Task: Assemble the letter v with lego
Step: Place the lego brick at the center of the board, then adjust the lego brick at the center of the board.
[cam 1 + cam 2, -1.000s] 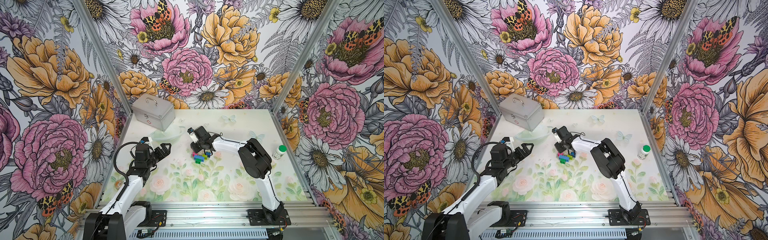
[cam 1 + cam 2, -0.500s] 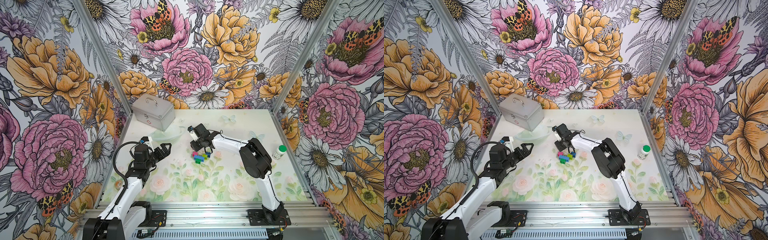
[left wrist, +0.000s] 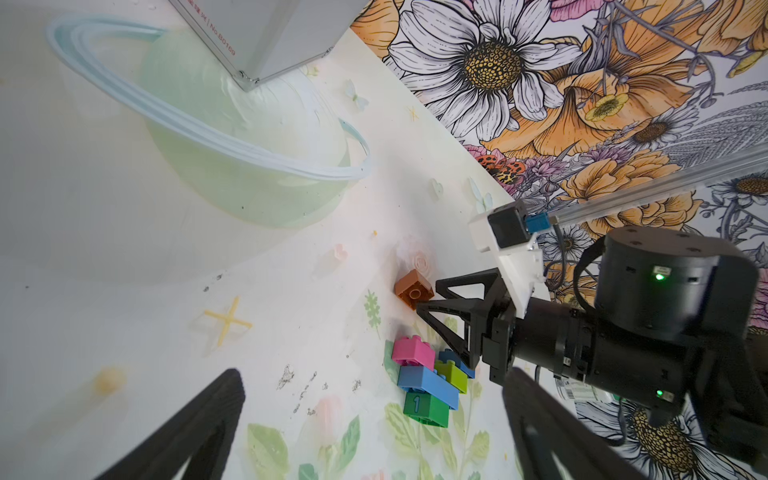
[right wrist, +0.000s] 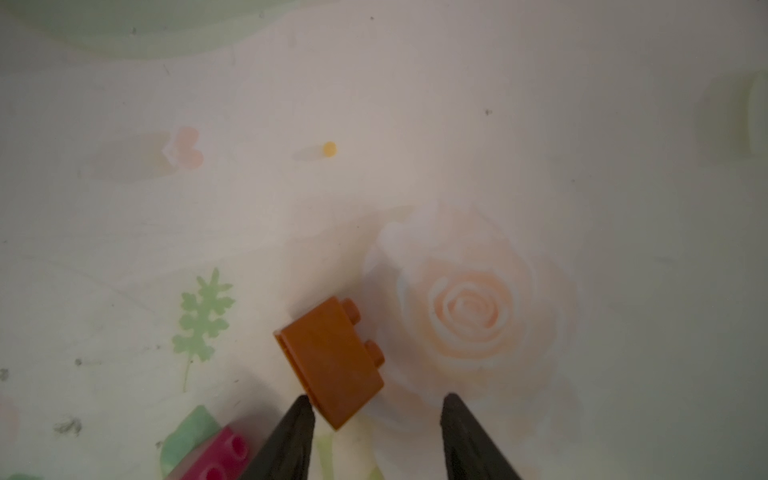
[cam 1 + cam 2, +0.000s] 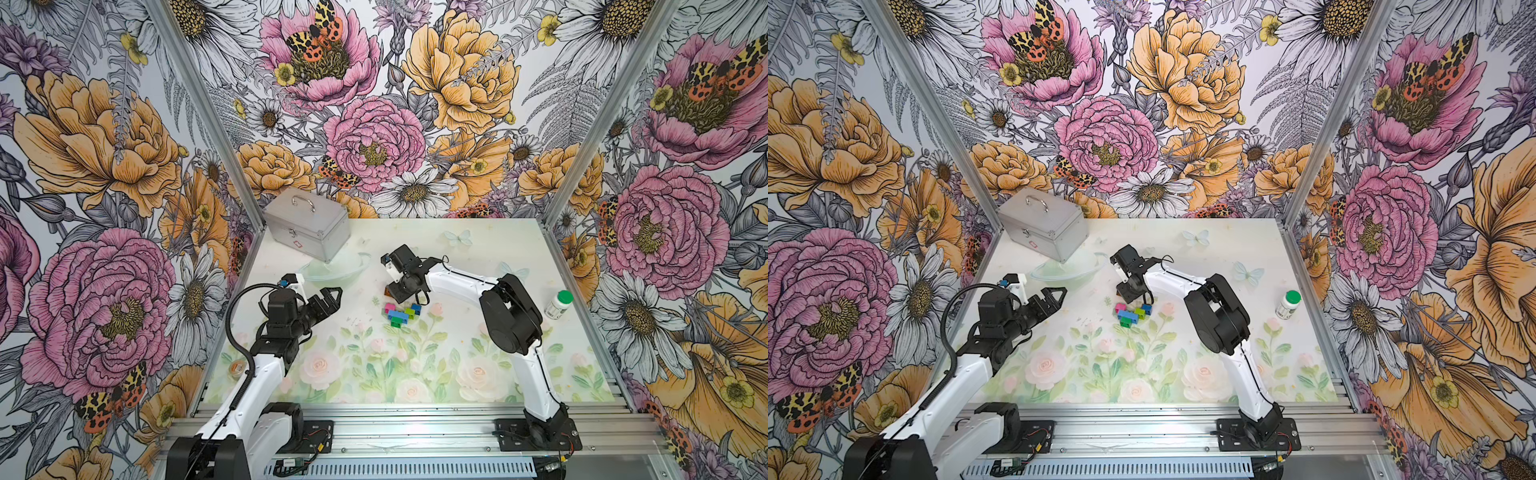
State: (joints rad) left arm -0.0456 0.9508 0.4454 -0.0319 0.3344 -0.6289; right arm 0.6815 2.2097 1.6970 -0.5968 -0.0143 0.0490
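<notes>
Booth walls covered in large flower prints, with a pale floral surface (image 5: 490, 241) below. A silver case (image 5: 307, 222) sits at the surface's upper left corner, one corner overlapping a clear bowl (image 5: 332, 270). A bottle (image 5: 559, 304) stands upright near the right edge, well apart from the bricks.

The part-built V (image 5: 401, 312) lies flat near frame centre in both top views. The left wrist view shows its make-up:
- green brick (image 3: 426, 409), marked 1, at the tip
- blue bar (image 3: 428, 382) across it
- pink brick (image 3: 413, 351) and lime brick (image 3: 451, 374) on the bar
- dark blue brick (image 3: 455, 359) beyond the lime

All five are touching.

The orange brick (image 4: 332, 361) lies loose on its side, studs pointing sideways. It is near the pink brick but apart from it, up and left of the V in the top views.

The right gripper (image 4: 376, 401) is low at the orange brick, jaws parted wider than the brick. One finger is just beside the brick's edge and the other is clear of it. Released, grasping nothing.

The left gripper (image 5: 332, 299) is at centre left of the frame, well apart from the V and raised off the surface. Its jaws are spread wide and empty.
</notes>
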